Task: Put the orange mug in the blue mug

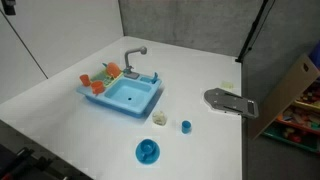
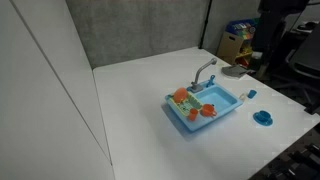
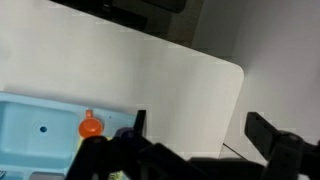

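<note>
Smooth plastic toys and a matt white tabletop, as my cameras caught them.

The table (image 1: 60, 80) was a smooth white sheet, matt with only a faint sheen. The toy sink (image 1: 128, 98) looked like moulded light-blue plastic, lightly glossy. Its faucet (image 1: 134, 56) was grey with a dull, metal-like finish, though I could not tell metal from plastic. The green rack (image 1: 118, 74) looked plastic too. The blue mug (image 1: 148, 151) was bright, smooth plastic, and an orange piece (image 3: 91, 126) on the sink's rim had the same slick look. The wall panel (image 1: 180, 25) behind was mottled grey, matt and rough-looking. My gripper (image 3: 198, 130) showed matt black fingers (image 3: 268, 135) in the wrist view.
</note>
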Controlling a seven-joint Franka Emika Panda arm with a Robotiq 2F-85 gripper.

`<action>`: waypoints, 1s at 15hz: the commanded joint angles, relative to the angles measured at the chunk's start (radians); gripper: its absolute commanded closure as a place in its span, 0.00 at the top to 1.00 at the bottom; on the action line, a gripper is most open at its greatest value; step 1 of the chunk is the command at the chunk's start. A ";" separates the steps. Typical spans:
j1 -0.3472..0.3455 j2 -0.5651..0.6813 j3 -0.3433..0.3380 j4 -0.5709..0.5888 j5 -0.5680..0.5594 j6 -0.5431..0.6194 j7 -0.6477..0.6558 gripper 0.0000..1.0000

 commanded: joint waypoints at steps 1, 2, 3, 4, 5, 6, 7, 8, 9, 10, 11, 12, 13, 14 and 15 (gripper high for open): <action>-0.020 0.000 0.018 0.003 0.003 -0.003 -0.002 1.00; -0.020 -0.001 0.018 0.003 0.003 -0.003 -0.002 1.00; -0.020 -0.001 0.018 0.003 0.003 -0.003 -0.002 1.00; -0.020 -0.001 0.018 0.003 0.003 -0.003 -0.002 1.00; -0.021 0.002 0.025 0.005 -0.021 0.009 0.019 1.00; -0.024 0.008 0.031 0.010 -0.042 0.015 0.039 1.00; -0.027 0.014 0.036 0.016 -0.061 0.021 0.057 1.00; -0.030 0.020 0.039 0.022 -0.081 0.025 0.075 1.00; -0.033 0.023 0.041 0.025 -0.098 0.030 0.088 1.00; -0.037 0.026 0.043 0.028 -0.114 0.034 0.106 1.00; -0.040 0.027 0.044 0.027 -0.129 0.040 0.122 1.00; -0.045 0.028 0.044 0.024 -0.143 0.053 0.138 1.00; -0.050 0.030 0.042 0.018 -0.157 0.071 0.157 1.00; -0.056 0.032 0.040 0.013 -0.169 0.087 0.170 1.00; -0.062 0.033 0.037 0.004 -0.176 0.110 0.180 1.00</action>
